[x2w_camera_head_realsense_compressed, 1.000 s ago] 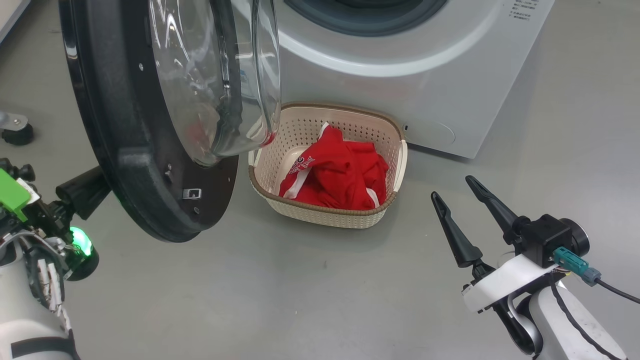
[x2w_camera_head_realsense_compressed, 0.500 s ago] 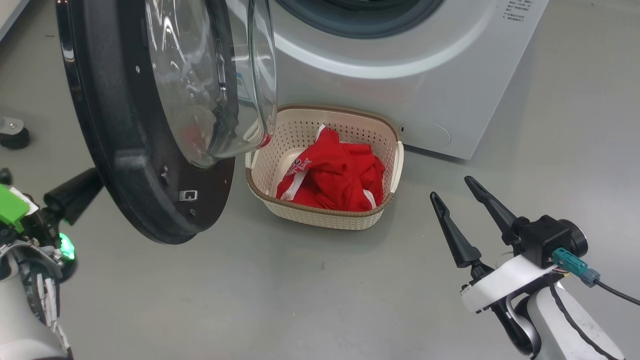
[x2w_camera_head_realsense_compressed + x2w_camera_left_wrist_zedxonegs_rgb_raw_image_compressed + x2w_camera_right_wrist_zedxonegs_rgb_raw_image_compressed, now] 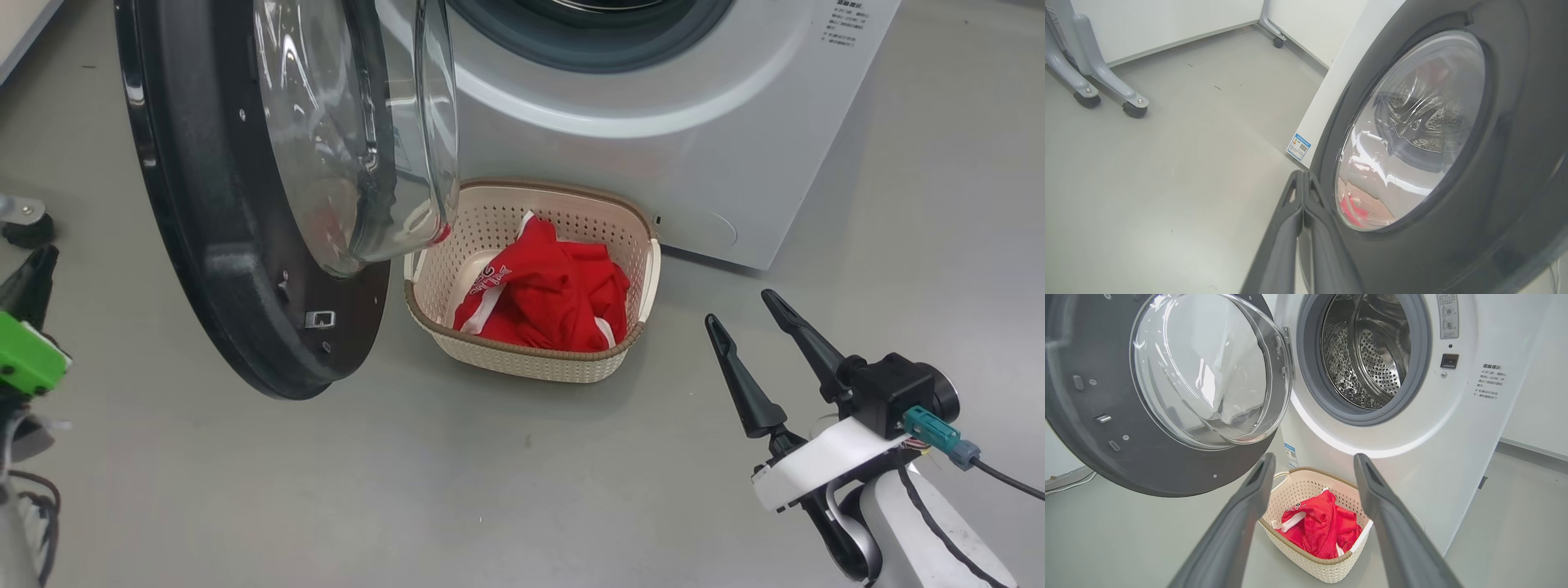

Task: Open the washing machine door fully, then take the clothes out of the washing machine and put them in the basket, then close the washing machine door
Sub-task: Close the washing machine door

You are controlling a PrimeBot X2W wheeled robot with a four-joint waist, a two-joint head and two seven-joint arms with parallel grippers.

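The left gripper (image 3: pixel 41 265), fingers pressed together, has drawn back left of the door (image 3: pixel 212 269); the right gripper (image 3: pixel 740 307) stays spread.

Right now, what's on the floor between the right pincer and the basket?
Nothing: the head view shows bare grey floor between the open right pincer and the basket.

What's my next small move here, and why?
Probably draw the shut left end effector further back from the washing machine door and open its fingers: the clothes lie in the basket, the drum looks empty, and that end effector sits just beside the door's outer black rim.
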